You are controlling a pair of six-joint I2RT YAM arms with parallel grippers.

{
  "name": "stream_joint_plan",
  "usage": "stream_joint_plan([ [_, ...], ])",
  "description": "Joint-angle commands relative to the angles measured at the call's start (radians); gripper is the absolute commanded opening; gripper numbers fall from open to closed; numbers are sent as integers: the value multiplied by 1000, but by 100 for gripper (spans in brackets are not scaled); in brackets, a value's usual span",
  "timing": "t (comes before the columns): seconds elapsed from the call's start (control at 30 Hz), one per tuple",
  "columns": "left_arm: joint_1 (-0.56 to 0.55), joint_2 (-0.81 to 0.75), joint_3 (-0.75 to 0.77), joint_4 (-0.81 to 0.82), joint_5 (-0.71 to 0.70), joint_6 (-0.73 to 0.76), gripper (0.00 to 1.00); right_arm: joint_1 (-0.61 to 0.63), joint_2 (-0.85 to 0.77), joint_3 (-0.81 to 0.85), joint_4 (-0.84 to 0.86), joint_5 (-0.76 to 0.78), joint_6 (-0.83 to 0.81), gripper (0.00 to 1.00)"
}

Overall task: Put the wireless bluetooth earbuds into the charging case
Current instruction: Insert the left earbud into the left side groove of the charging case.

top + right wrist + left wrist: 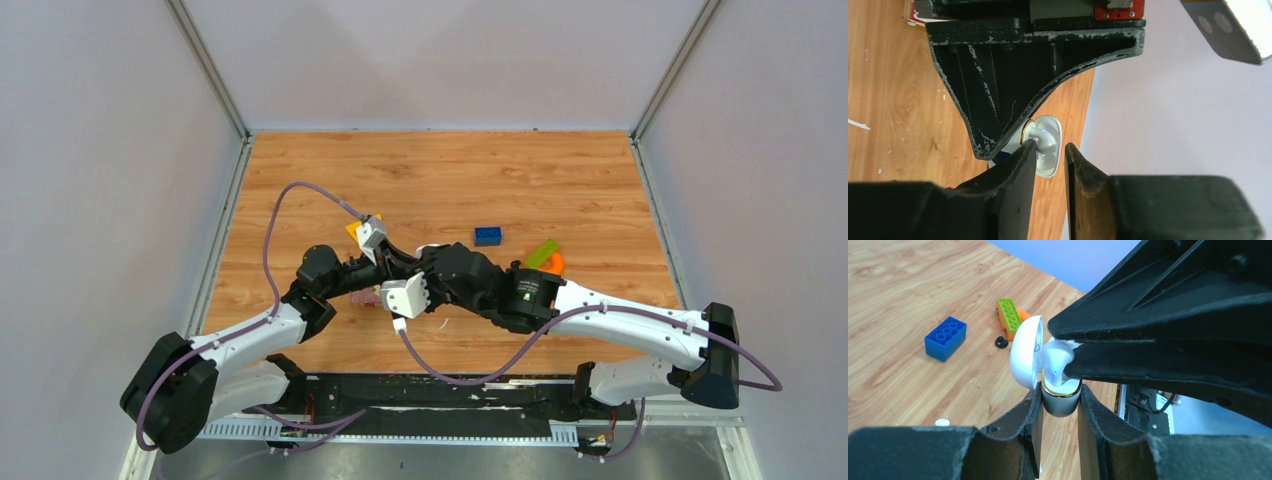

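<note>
Between the fingers of my left gripper (1060,395) sits the charging case (1062,405). It is clamped by its grey lower body with both fingers tight against its sides, and it stands upright with its gold rim showing. Its white lid (1024,352) stands open on the side facing the bricks. One white earbud (1055,362) stands in the mouth of the case, with a tiny bluish light on it. My right gripper (1049,146) points in from the opposite side, its fingers a little apart and opening, with the tips at that earbud. I cannot tell whether they still touch it. Out on the wooden table (893,285) beyond the case lie a blue brick (945,338) and a green brick (1009,314) resting on an orange piece (1023,315). A small black bit (1001,342) lies just beside them, and a white speck (941,422) lies nearer my wrist. Seen from overhead, both arms meet over the table's near middle.
</note>
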Motion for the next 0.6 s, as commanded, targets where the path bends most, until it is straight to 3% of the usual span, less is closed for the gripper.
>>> stream_joint_plan([
  [0.0, 7, -21, 44, 21, 6, 47, 0, 6, -10, 66, -116, -67, 31, 31],
  [0.43, 7, -30, 41, 16, 14, 68, 0, -101, -1, 308, -344, -267, 159, 54],
  [0.57, 7, -35, 36, 27, 27, 84, 0, -215, 28, 450, -477, -482, 295, 55],
])
